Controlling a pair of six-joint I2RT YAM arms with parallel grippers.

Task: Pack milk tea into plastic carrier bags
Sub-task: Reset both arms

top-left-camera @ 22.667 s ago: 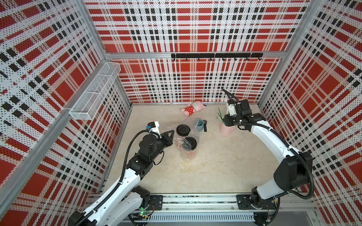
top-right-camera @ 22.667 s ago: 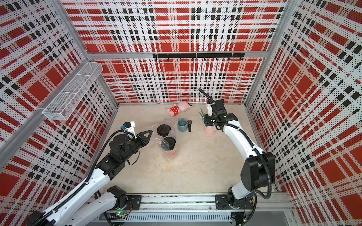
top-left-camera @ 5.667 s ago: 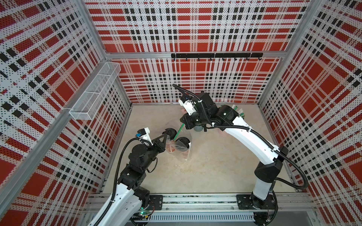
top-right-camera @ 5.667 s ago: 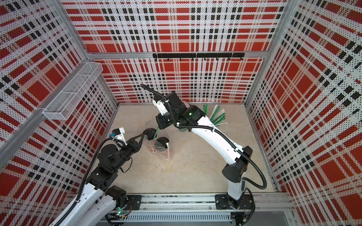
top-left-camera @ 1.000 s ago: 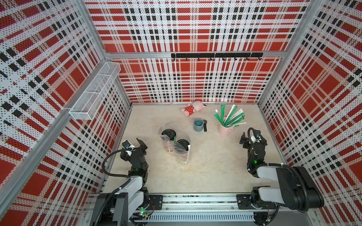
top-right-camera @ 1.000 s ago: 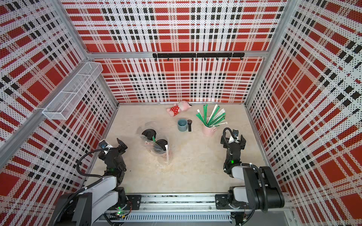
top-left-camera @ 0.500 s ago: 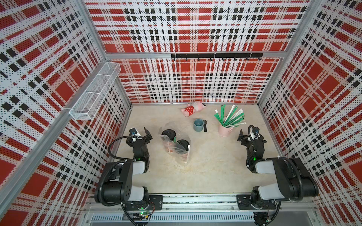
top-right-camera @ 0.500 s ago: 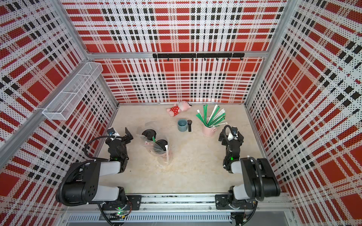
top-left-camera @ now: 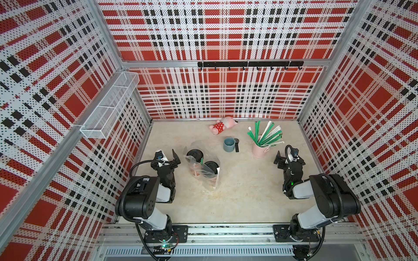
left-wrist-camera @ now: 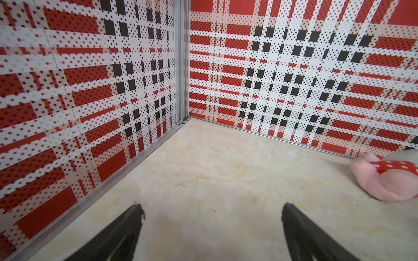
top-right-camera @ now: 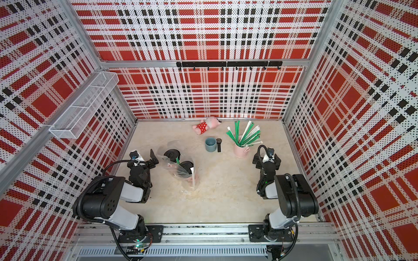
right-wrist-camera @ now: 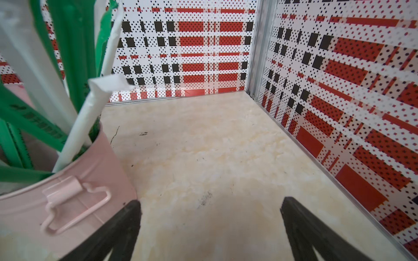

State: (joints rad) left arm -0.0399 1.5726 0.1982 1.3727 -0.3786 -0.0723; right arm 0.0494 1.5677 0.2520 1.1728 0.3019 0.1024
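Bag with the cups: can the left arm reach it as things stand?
Probably yes. The bag stands close beside the open left tool, nothing between them, though the tool points past it.

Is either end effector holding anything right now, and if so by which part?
Nothing is held: left end effector and right end effector both stand open and empty.

Left arm (top-left-camera: 144, 198): folded over its base, wrist low, pointing forward.
Left pincer (left-wrist-camera: 211, 209): jaws spread wide, holding nothing.
Right arm (top-left-camera: 325, 198): folded likewise, wrist low.
Right pincer (right-wrist-camera: 210, 204): jaws spread wide, holding nothing.
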